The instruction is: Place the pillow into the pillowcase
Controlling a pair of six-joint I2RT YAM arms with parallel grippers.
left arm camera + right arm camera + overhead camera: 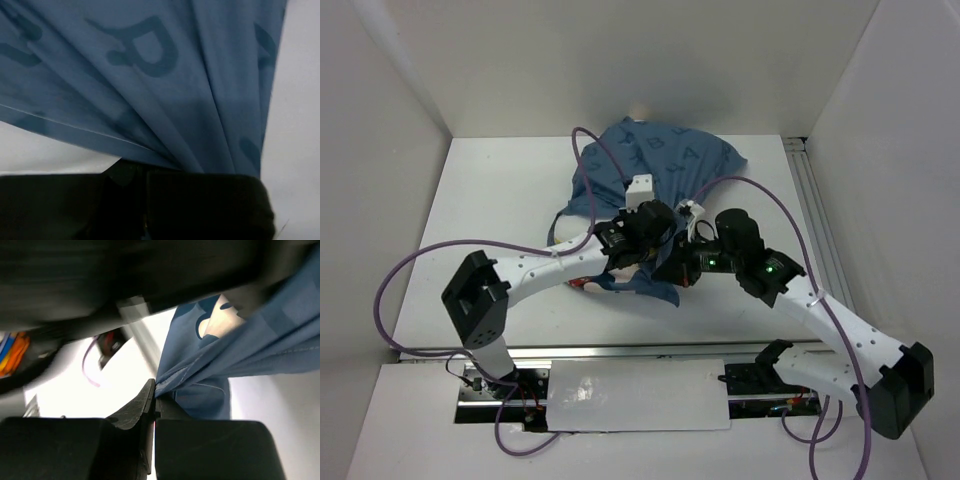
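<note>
The pillowcase (660, 160) was pinched by left end effector (145, 175) and right end effector (154, 400); no pillow showed inside, pale printed side exposed.

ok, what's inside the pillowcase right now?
Mostly hidden. The pillowcase looks bulged, and a white sliver at its left edge is probably the cloth's print. The cloth covers the rest, so whether the pillow is inside is unclear.

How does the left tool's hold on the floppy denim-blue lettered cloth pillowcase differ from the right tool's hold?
The left tool gathers a broad fan of pillowcase folds; the right tool pinches one stitched edge. By the left tool the print shows a dark letter P; by the right tool, a pale patch. Both are shut on the pillowcase.
</note>
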